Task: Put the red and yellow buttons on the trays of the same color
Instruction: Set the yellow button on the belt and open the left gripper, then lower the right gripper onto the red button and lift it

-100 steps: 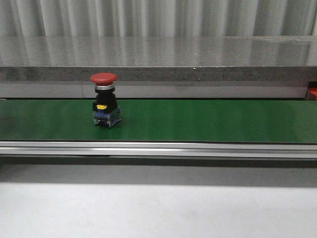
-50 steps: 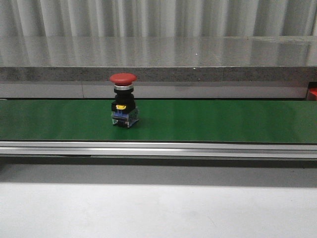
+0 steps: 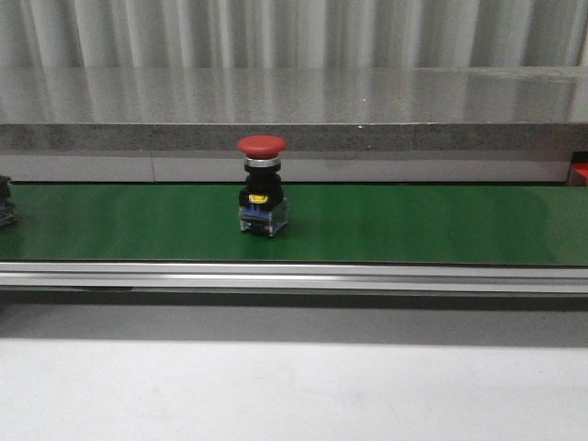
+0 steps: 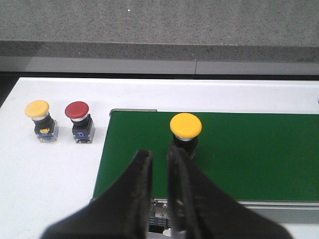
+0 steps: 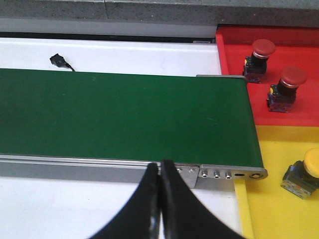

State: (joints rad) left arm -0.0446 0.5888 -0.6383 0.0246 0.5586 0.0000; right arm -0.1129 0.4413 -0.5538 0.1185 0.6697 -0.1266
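Red button (image 3: 263,186) stands upright mid-belt on the green conveyor (image 3: 413,225); rigid, top-heavy, best gripped by its black body. Left pincer (image 4: 160,160), slightly apart, hovers in front of a yellow button (image 4: 185,128). Right pincer (image 5: 160,174) is together, trays beyond.

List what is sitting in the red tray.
Two red buttons stand upright in the red tray, apart from each other. The tray's far right part runs out of view.
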